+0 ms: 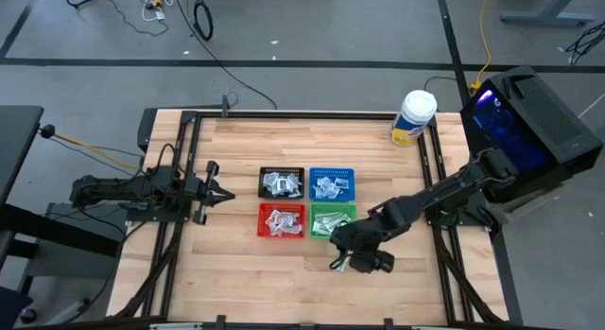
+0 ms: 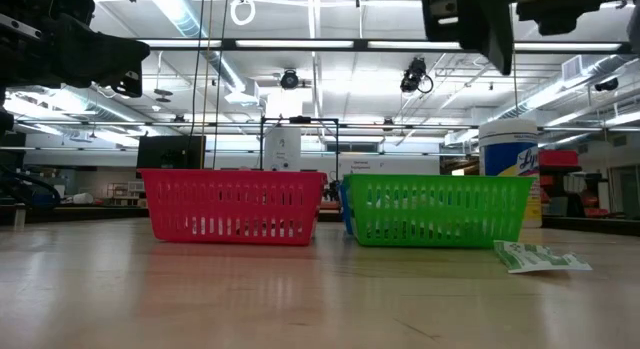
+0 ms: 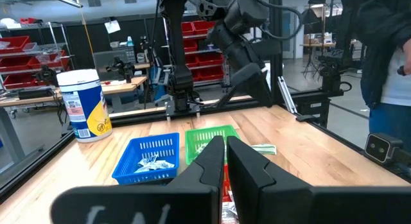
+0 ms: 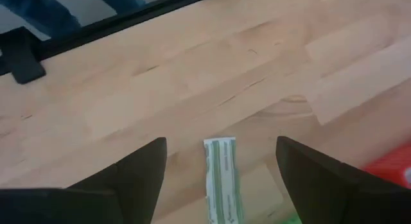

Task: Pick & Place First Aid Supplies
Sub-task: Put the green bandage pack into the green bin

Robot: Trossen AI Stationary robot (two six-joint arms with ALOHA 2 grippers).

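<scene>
**Four views of the sorting table, one packet lying loose**

Wooden planks form the table [image 1: 246,273], which the high view shows bearing four mesh trays in a block: black tray [image 1: 282,182], blue tray [image 1: 334,183], red tray [image 1: 282,220] and green tray [image 1: 333,219], each holding small packets. A white jar [image 1: 413,117] stands near the far edge. The left gripper [image 1: 219,191] waits well apart from the trays, fingers clenched on nothing. The right gripper [image 1: 342,252] hangs just beside the green tray's near corner.

Low view: only the red tray [image 2: 232,206] and green tray [image 2: 436,209] show in front, and a white-and-green packet [image 2: 540,257] lies flat on the wood beside the green one, hard to make out from above.

Left wrist view: the closed fingers [image 3: 215,161] point at the green tray; a person [image 3: 385,57] stands beyond the table.

Right wrist view: the right gripper [image 4: 221,161] is spread wide above the same packet [image 4: 221,179], which lies between the fingers, untouched.
</scene>
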